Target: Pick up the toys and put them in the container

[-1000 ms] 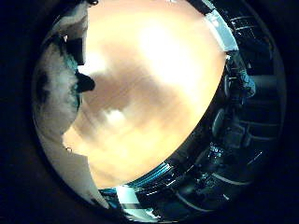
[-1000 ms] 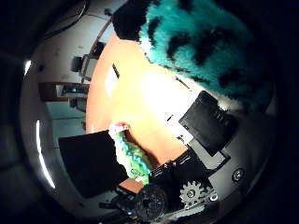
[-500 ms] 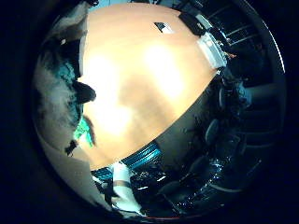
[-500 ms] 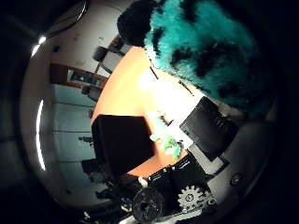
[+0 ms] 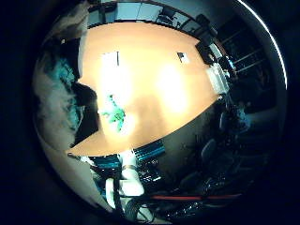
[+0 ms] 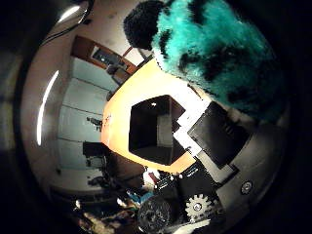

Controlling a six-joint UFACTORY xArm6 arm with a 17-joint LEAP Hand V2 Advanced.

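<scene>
Up close, fuzzy teal plush toy [image 6: 219, 53] (black-spotted), boxy dark container [image 6: 151, 129] beyond.

hand [image 6: 214, 146]: black + white parts crowd thumb-side view, geared piece by its edge
height: palm up high, well above tabletop
grasp: fingers wrapped on teal plush toy [image 6: 219, 53], fur tight to palm
little-finger side: teal fur + pale finger part at view edge
arm: white link seen below table edge
</scene>
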